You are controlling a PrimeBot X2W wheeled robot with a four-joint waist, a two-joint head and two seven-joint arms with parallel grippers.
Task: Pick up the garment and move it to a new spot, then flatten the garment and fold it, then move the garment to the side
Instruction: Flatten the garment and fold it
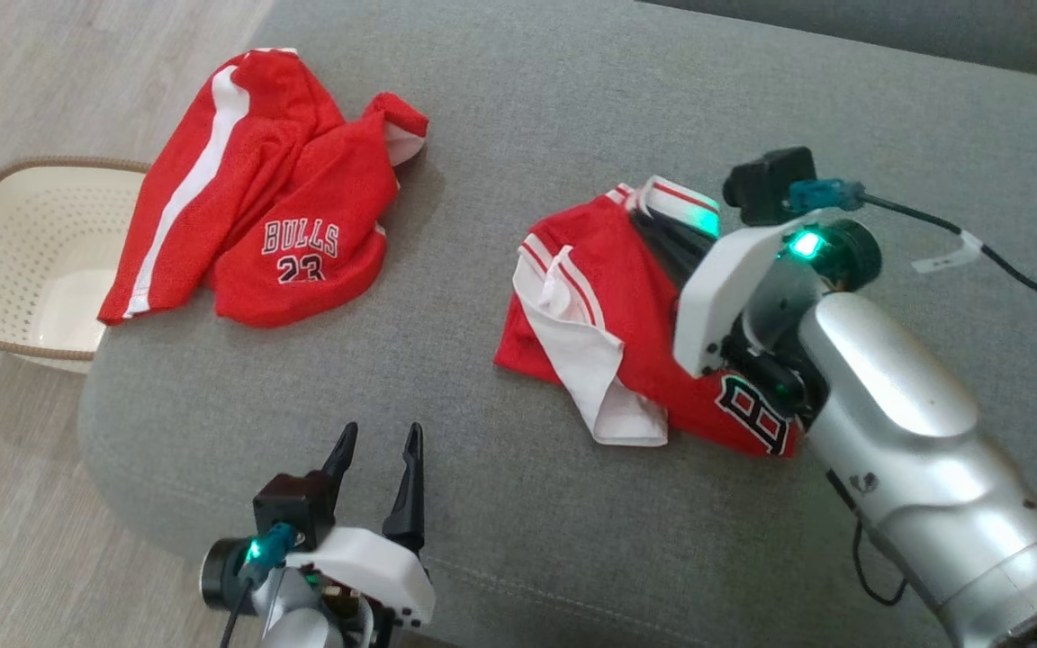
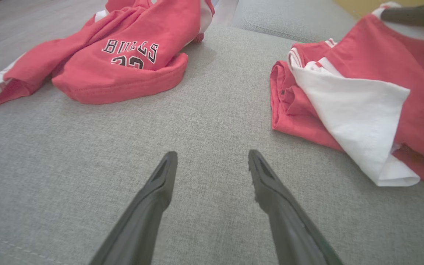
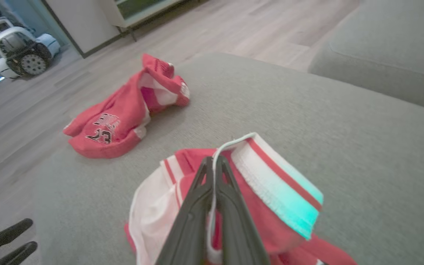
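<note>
Head view: a grey sofa seat (image 1: 527,108) carries two red basketball garments. The task's red jersey (image 1: 626,297) lies crumpled on the right half of the seat. A white panel is folded over its front, and a large black letter B shows at its near edge. The right gripper (image 3: 214,162) reaches onto it from the near right. In the right wrist view its two dark fingers are pressed together, pinching a thin white edge of the jersey's white-and-red striped trim (image 3: 271,169). That trim stands a little above the rest of the cloth. The left gripper (image 1: 381,441) hangs over bare cushion at the lower left, fingers spread apart and gripping nothing, well apart from both garments. Further left, red shorts (image 1: 302,216) printed BULLS 23 lie bunched at the seat's edge. One side drapes toward a cream perforated basket (image 1: 23,243) on the wooden floor (image 1: 14,540).
</note>
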